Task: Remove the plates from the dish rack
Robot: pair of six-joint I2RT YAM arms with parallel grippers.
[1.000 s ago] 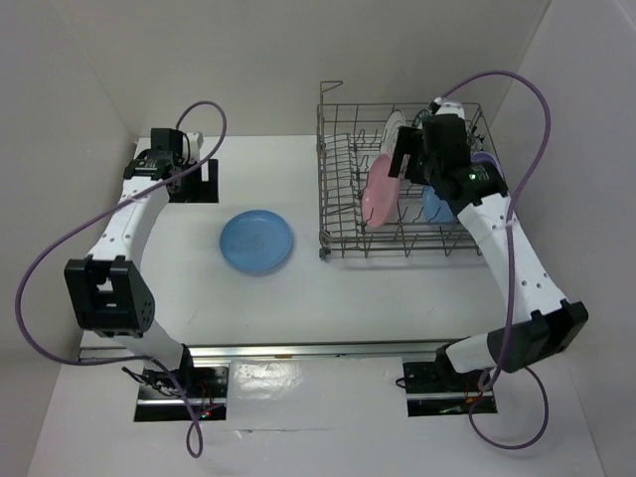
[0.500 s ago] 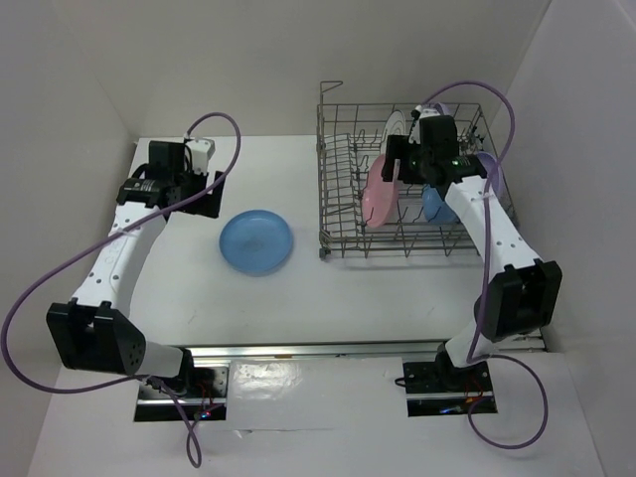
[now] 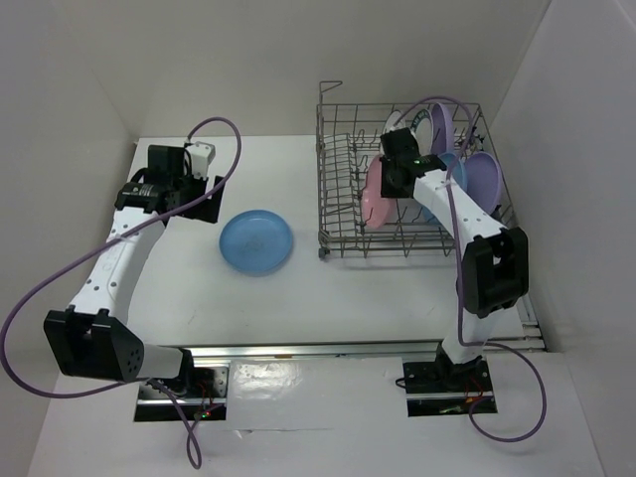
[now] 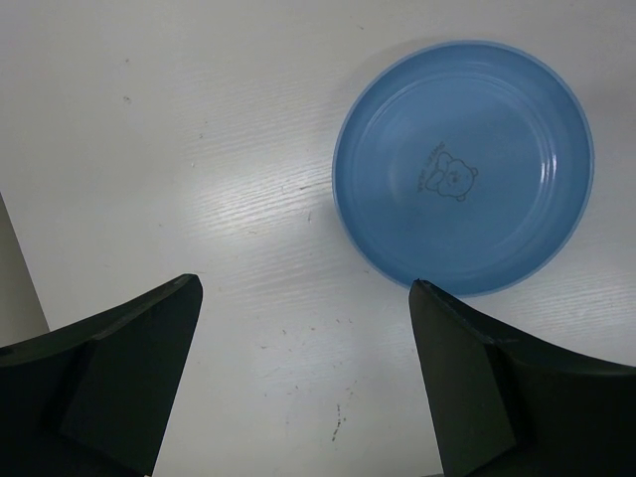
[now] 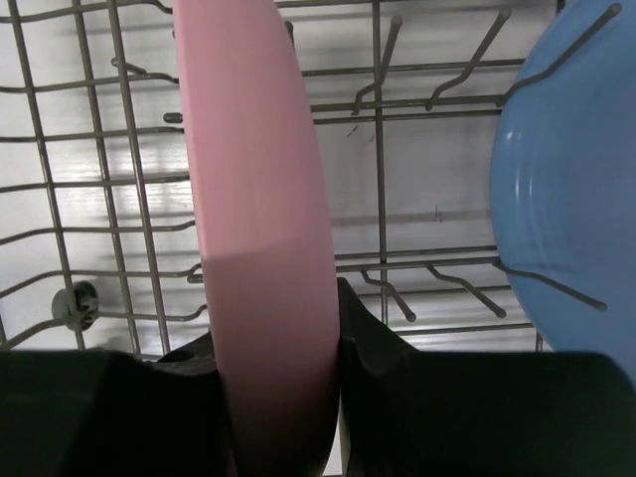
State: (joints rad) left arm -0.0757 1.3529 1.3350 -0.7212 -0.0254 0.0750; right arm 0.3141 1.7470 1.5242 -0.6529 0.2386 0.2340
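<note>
One plate looks to be out so far. From above, a blue plate [image 3: 256, 241] lies flat on the worktop [image 3: 298, 298], just to the right of the left claw [image 3: 199, 189]. The rack [image 3: 338, 214] holds the rest. A pink plate [image 3: 375, 199] stands at the right claw [image 3: 392, 185], a lilac plate [image 3: 484, 177] is well to that claw's right, and a white plate [image 3: 396, 124] stands behind it.

At the left wrist, the claw [image 4: 303, 383] is spread wide with nothing in it. The blue plate [image 4: 463, 167] sits ahead and to the right, clear of both fingers [image 4: 99, 388].

At the right wrist, the claw [image 5: 278, 397] is pinching the pink plate [image 5: 253, 199] with a finger pressed to each face near the rim. The plate stands upright among the tines [image 5: 378, 179]. A racked blue plate [image 5: 566, 199] leans to the claw's right.

I'd say the second plate is gripped but not yet lifted, so most of the unloading is left.
</note>
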